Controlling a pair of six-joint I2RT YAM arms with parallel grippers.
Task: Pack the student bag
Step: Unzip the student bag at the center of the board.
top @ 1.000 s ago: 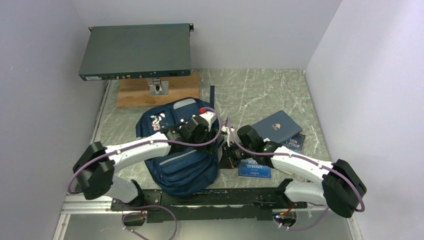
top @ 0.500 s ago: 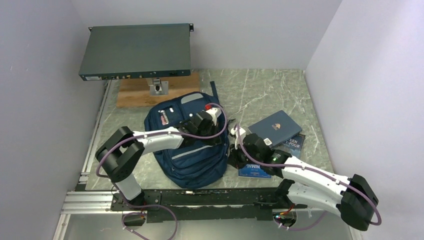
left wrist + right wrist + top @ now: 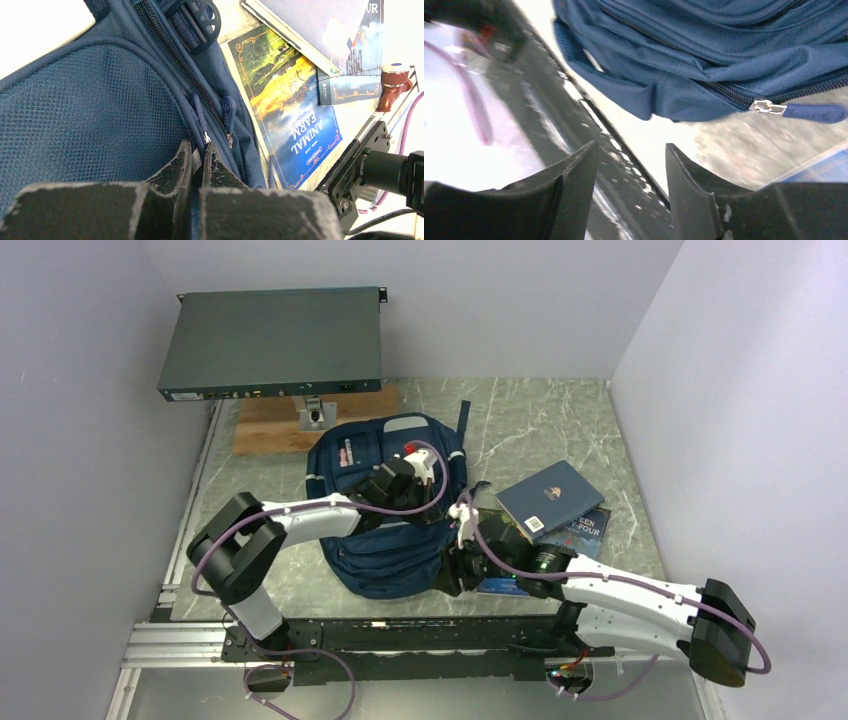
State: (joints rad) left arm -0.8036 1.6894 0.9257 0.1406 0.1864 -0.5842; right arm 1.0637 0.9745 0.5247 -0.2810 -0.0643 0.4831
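**Top view.** We find the backpack (image 3: 390, 560) lying flat near the middle of the bench (image 3: 520, 430), a little toward the left edge. Its far end reaches the wooden board (image 3: 265, 430) at the far edge. A flat dark-green box (image 3: 270, 340) stands raised on a mount over that board. The left gripper (image 3: 418, 468) rests on the right side of the backpack. The right gripper (image 3: 452, 568) sits low at the backpack's near right corner, close to the near edge. Toward the right edge, a navy book (image 3: 550, 495) lies on a second book (image 3: 592, 527). A blue book (image 3: 500, 586) is partly hidden under the right arm.

**Left wrist view.** We see the fingers (image 3: 180, 162) of the left gripper (image 3: 198, 147) pressed together against the backpack (image 3: 100, 100), directly below the metal end of the left zip pull (image 3: 198, 112). We cannot tell what, if anything, is pinched between them. A second zip pull (image 3: 229, 107) hangs just beside the first. A round buckle (image 3: 200, 20) sits farther along the zip. Beside the backpack, the "Animal Farm" book (image 3: 290, 115) lies on the bench, with the navy book (image 3: 320, 25) overlapping its far end. A small red-brown object (image 3: 392, 85) lies beyond them; we cannot tell what it is.

**Right wrist view.** We see the right gripper (image 3: 631, 170) with its fingers (image 3: 574, 180) spread apart and nothing between them. The backpack (image 3: 724, 50) fills the upper part of the view, apart from the fingertips. One zip pull (image 3: 814, 112) lies at its lower edge. The bench below appears blurred.
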